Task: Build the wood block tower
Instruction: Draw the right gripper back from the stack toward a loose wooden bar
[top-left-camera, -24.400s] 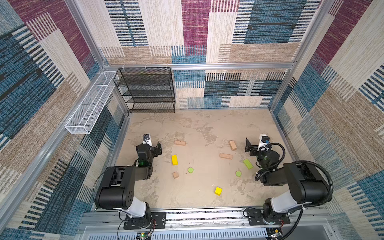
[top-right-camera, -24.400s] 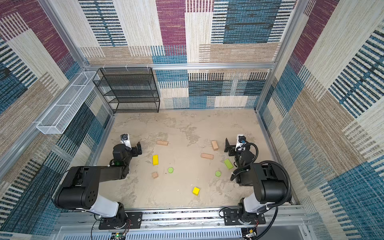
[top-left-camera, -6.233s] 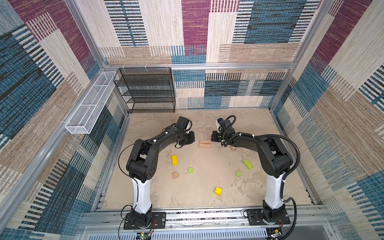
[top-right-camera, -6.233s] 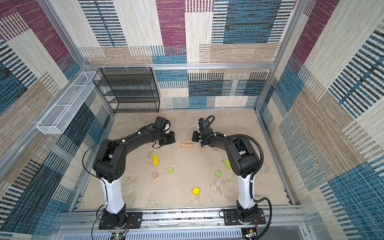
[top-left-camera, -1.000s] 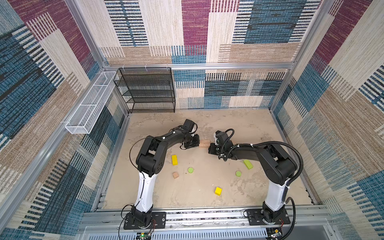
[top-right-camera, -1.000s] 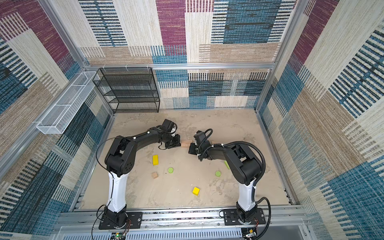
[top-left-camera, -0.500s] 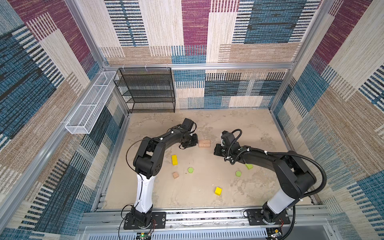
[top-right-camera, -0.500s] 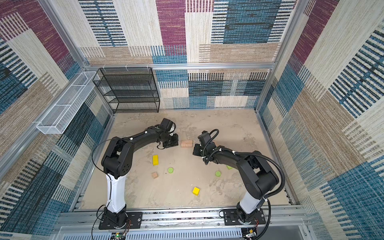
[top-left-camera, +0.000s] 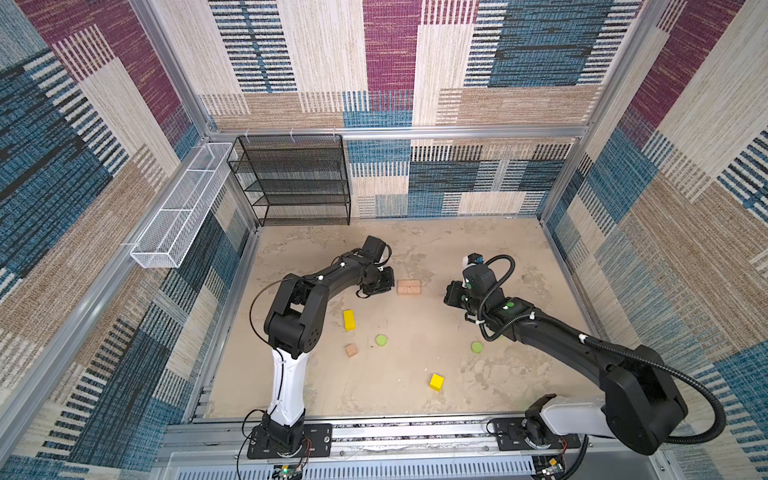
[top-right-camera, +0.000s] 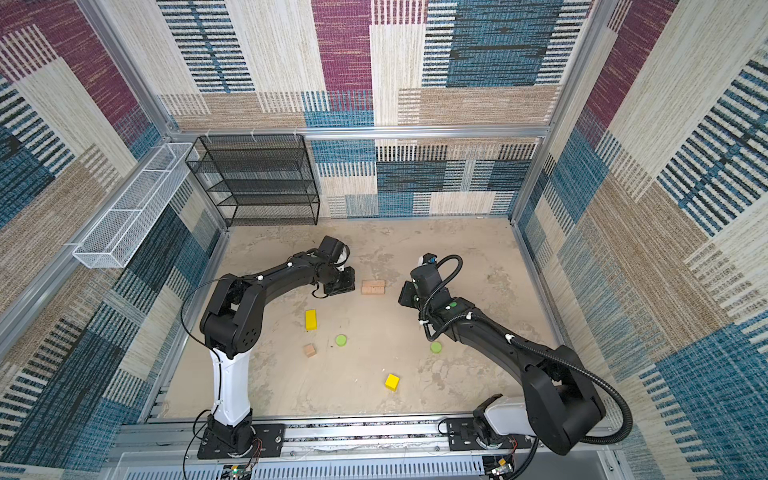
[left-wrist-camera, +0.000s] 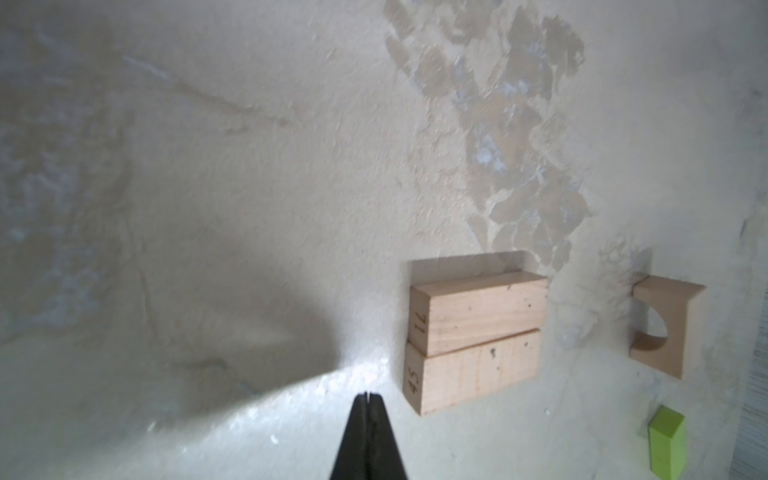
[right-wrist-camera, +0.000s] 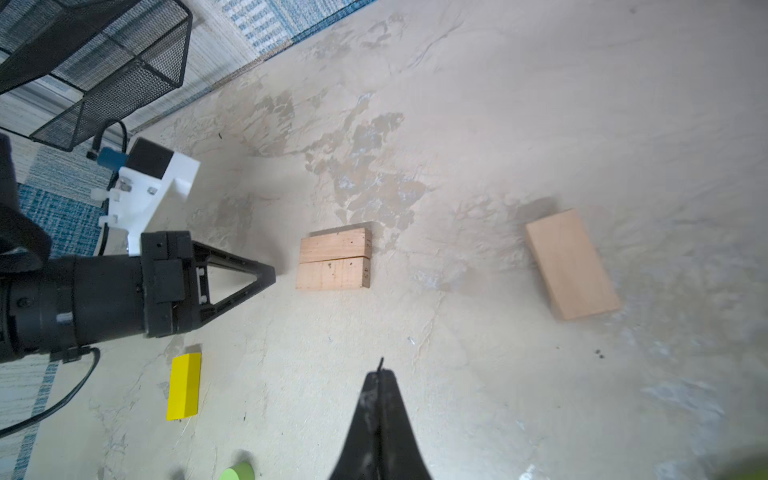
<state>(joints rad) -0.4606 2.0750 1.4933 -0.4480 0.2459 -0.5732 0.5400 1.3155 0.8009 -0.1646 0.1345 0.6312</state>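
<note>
- Tower base (top-left-camera: 409, 286) is sitting flush, a side-by-side pair.
- Left gripper (right-wrist-camera: 271, 274) and right gripper (right-wrist-camera: 380, 368) are resting closed, empty.
- Third block (right-wrist-camera: 571, 264) is likely needing centred, crosswise, gentle placing.

the two pale tan wooden bars (top-left-camera: 409, 287) are showing dark specks and black stamped numerals. the bright yellow wooden bar (top-left-camera: 349, 320) and the yellow wooden cube (top-left-camera: 436, 382) are sharing one shade, and the small wooden cube (top-left-camera: 351, 350) is showing plain tan. one lime green wooden disc (top-left-camera: 381, 340) and a second lime green disc (top-left-camera: 477, 347) are matching. the sandy beige floor (top-left-camera: 415, 324) is showing darker mottled patches, and the woven wall panels (top-left-camera: 390, 62) are mixing blue, maroon, cream and brown striped blocks.
</note>
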